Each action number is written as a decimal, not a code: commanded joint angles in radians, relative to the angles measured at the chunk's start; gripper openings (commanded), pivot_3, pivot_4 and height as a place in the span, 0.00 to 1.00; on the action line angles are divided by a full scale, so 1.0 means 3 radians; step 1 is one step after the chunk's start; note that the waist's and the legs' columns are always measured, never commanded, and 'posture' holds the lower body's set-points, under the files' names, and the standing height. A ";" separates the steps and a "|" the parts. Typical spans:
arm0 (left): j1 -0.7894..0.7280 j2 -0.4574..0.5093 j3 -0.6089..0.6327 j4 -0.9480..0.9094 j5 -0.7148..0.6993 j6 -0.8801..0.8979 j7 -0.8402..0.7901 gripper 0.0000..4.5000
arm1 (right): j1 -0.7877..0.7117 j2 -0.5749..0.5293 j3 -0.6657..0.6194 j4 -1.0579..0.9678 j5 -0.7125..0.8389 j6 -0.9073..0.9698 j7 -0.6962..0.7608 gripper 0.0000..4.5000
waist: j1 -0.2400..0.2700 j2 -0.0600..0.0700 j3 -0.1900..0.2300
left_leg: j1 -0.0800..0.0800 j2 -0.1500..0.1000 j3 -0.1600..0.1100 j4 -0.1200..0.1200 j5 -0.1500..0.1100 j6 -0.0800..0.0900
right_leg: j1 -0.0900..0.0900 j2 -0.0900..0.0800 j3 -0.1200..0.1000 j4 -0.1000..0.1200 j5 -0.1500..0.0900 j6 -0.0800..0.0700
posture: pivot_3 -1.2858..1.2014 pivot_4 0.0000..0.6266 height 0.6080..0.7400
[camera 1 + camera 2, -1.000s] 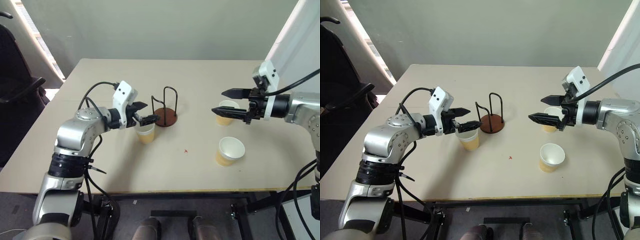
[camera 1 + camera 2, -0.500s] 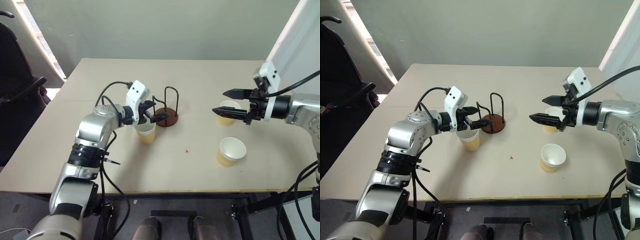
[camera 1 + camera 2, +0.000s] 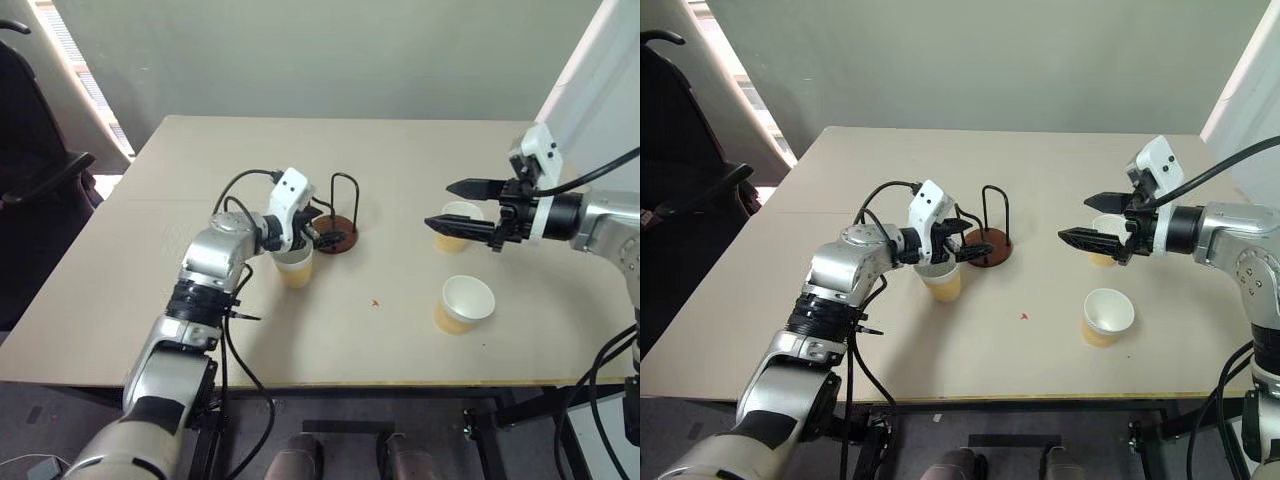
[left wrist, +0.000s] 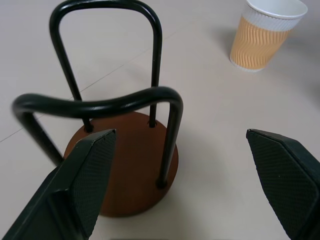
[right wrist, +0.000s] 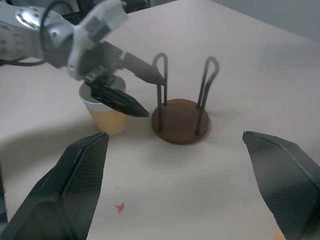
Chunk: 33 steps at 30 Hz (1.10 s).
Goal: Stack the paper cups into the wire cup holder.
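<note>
The wire cup holder (image 3: 338,236), a reddish-brown disc with black wire hoops, stands mid-table. It is empty, as the left wrist view of the holder (image 4: 131,167) shows. My left gripper (image 3: 322,234) is open and holds nothing. It hovers over one paper cup (image 3: 294,268), with its fingertips right at the holder's hoops. My right gripper (image 3: 438,204) hangs open and empty in front of a second paper cup (image 3: 456,228). A third paper cup (image 3: 464,304) stands nearer the front edge. All three cups are upright on the table.
The beige table (image 3: 400,150) has open room behind the holder and along its left side. A small red mark (image 3: 375,302) lies on the tabletop. A dark chair (image 3: 30,180) stands off the table's left edge.
My left gripper has moved right and forward, farther across the cup, its tips now at the holder's hoops. The right arm has kept still.
</note>
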 commanded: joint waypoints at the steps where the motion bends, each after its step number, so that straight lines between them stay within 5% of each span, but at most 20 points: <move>1: -0.0181 -0.0067 0.0036 0.0059 0.0054 -0.0140 0.0022 1.00 | -0.0002 -0.0060 -0.0108 -0.0158 0.0107 0.0036 0.0025 0.99 | 0.0002 0.0000 0.0000 | 0.0000 0.0000 0.0000 0.0001 0.0000 0.0000 | 0.0000 0.0000 0.0000 0.0000 0.0000 0.0000 | 0.52 0.24 1.00; 12: -0.0317 -0.0296 0.0073 0.0358 0.0178 -0.0353 0.0132 1.00 | 0.0099 -0.0140 -0.0077 -0.0225 0.0146 0.0014 0.0079 0.99 | 0.0009 0.0000 0.0000 | -0.0007 -0.0001 0.0001 0.0015 -0.0003 0.0005 | 0.0001 0.0000 0.0000 0.0000 -0.0003 0.0008 | 0.52 0.24 1.00; 24: -0.0264 -0.0143 0.0050 0.0244 0.0213 -0.0420 -0.0044 0.05 | 0.0102 -0.0212 -0.0073 -0.0111 0.0098 -0.0083 0.0144 1.00 | 0.0010 0.0000 0.0000 | -0.0009 -0.0002 0.0002 0.0026 -0.0006 0.0009 | 0.0001 -0.0001 0.0001 0.0000 -0.0004 0.0011 | 0.52 0.24 1.00; 33: -0.0337 -0.0078 0.0070 0.0230 0.0200 -0.0563 -0.0237 0.01 | 0.0108 -0.0242 -0.0090 -0.0038 0.0014 -0.0204 0.0156 1.00 | 0.0012 0.0000 0.0000 | -0.0014 -0.0002 0.0002 0.0036 -0.0014 0.0019 | 0.0001 -0.0001 0.0001 0.0000 -0.0003 0.0013 | 0.52 0.24 1.00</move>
